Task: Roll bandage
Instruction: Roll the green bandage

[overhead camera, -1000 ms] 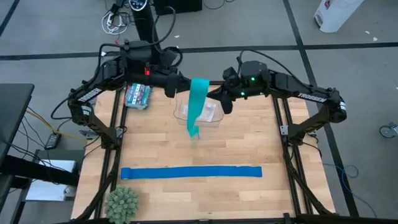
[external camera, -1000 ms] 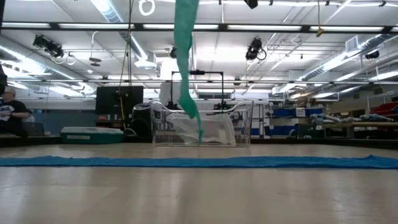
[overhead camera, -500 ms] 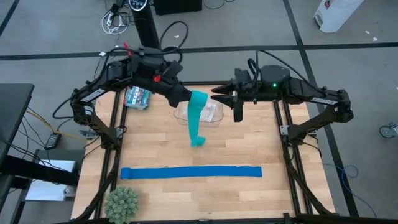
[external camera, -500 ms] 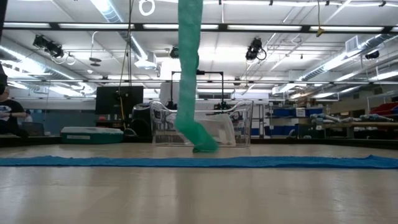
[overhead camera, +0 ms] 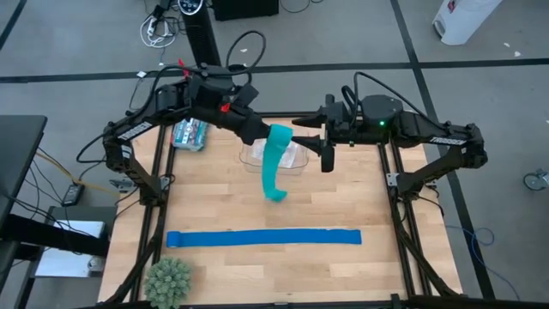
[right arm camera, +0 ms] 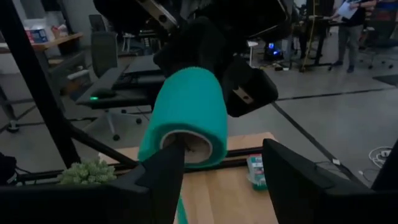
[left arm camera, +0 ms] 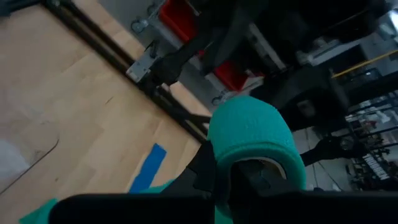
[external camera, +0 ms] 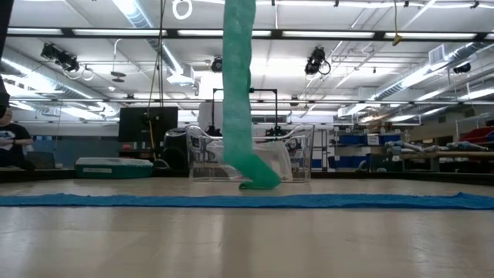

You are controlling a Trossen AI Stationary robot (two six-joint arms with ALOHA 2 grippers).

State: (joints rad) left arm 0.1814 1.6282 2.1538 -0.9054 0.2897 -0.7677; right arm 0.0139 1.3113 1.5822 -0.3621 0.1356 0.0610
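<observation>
Over the wooden table (overhead camera: 257, 215), the bandage (overhead camera: 274, 167) apparently touches down.

Right gripper (overhead camera: 302, 129) now half open and closing, fingers (right arm camera: 163, 180) moving in to grip the bandage (overhead camera: 274, 163) roll. Hanging tail dropped lower, its end now bunched on the desk (overhead camera: 343, 206).

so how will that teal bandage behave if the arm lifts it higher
Probably floppy: the bandage's loose tail hangs limp from the roll in the left end effector and bunches on the table. Likely light, since it drapes straight. It may swing or unwind.
</observation>
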